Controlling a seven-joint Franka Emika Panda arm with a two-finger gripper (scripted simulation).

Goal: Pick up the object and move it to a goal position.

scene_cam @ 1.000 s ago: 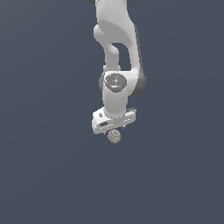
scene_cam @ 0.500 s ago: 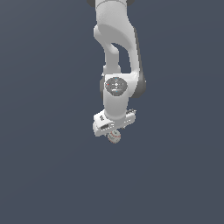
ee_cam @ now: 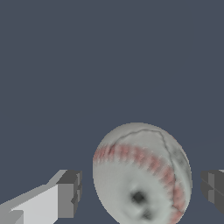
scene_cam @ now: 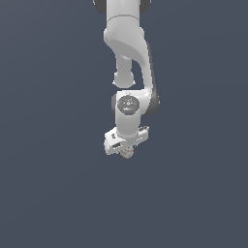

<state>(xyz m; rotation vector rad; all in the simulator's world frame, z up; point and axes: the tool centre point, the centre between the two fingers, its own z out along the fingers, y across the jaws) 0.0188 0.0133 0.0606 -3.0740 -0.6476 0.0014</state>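
Straddling the ball with the gripper, I see both fingers spread wide, gaps on each side, nothing held. The ball sits between them, under the hand. I judge this pre-grasp: next, close squarely before lifting.

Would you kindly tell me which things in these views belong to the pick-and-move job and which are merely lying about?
Belonging to the job:
- the ball, off-white with reddish stitching, sitting between the gripper's fingers with a gap on each side
- the gripper, open around it

Just lying about:
- nothing else shows; only the plain dark surface surrounds them
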